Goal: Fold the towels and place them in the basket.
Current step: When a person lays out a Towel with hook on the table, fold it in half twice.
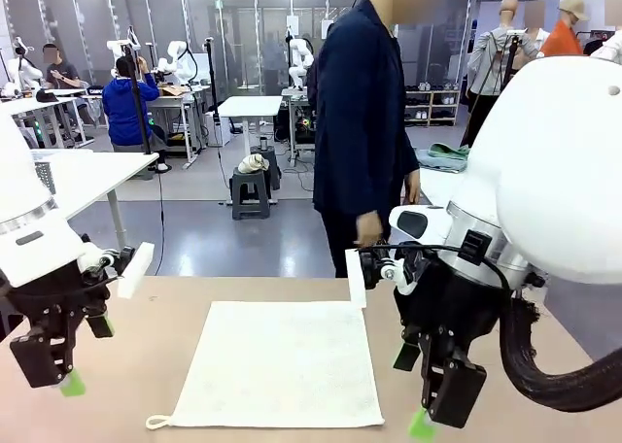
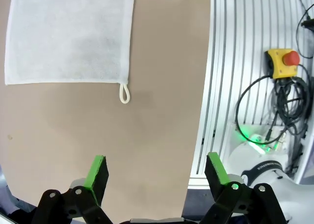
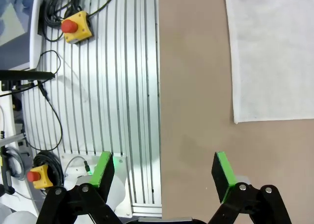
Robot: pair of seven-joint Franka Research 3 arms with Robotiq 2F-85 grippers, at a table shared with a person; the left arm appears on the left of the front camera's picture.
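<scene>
One cream-white towel lies flat and unfolded on the brown table, its corner loop at the near left. My left gripper hovers open to the left of it, holding nothing. On the other side my right gripper also hangs open and apart from the cloth. In the left wrist view the towel and its loop lie beyond my open left gripper. The right wrist view has a towel corner ahead of my open right gripper. The basket is partly hidden behind my left arm.
A person in dark clothes stands at the table's far edge. Behind the table's near edge runs a slotted aluminium base with cables and yellow emergency-stop boxes. Bare tabletop lies on either side of the towel.
</scene>
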